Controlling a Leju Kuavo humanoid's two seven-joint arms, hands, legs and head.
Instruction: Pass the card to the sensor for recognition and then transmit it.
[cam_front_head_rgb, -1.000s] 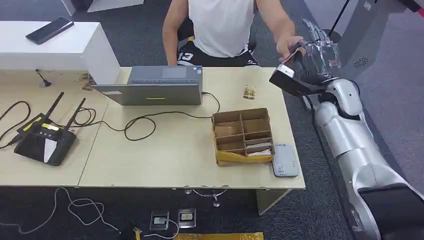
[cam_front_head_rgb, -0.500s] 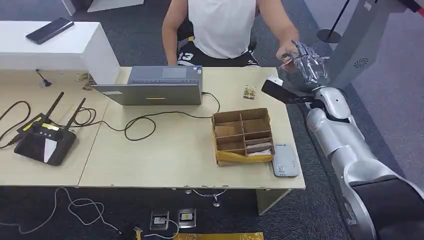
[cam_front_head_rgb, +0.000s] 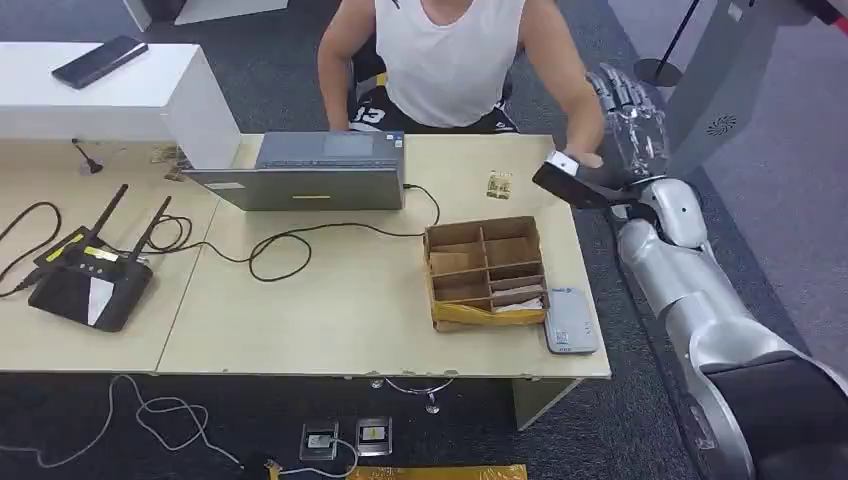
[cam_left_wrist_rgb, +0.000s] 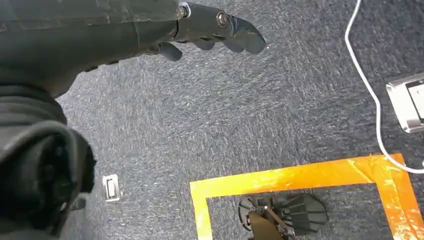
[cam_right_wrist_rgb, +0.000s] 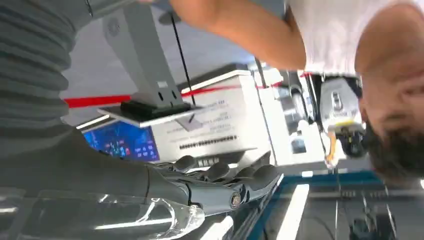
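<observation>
My right hand (cam_front_head_rgb: 632, 118) is raised beyond the table's far right corner, its fingers (cam_right_wrist_rgb: 235, 182) stretched out with nothing between them. A person's hand (cam_front_head_rgb: 590, 157) sits just below and left of it, close to my wrist; I cannot make out a card in either hand. The white card sensor (cam_front_head_rgb: 570, 320) lies flat at the table's front right edge, beside the cardboard box. My left hand (cam_left_wrist_rgb: 215, 27) hangs over the grey carpet, fingers loosely bent and holding nothing.
A divided cardboard box (cam_front_head_rgb: 487, 270) stands right of centre on the table (cam_front_head_rgb: 330, 320). A laptop (cam_front_head_rgb: 310, 172) with a trailing cable sits at the back, a black router (cam_front_head_rgb: 88, 280) at the left. The person (cam_front_head_rgb: 445, 60) sits behind the table. Orange floor tape (cam_left_wrist_rgb: 280, 177) is below my left hand.
The person's hand reached my right hand's fingertips, then dropped down beside my wrist. My right hand shifted slightly right, and nothing shows at its fingers now.
</observation>
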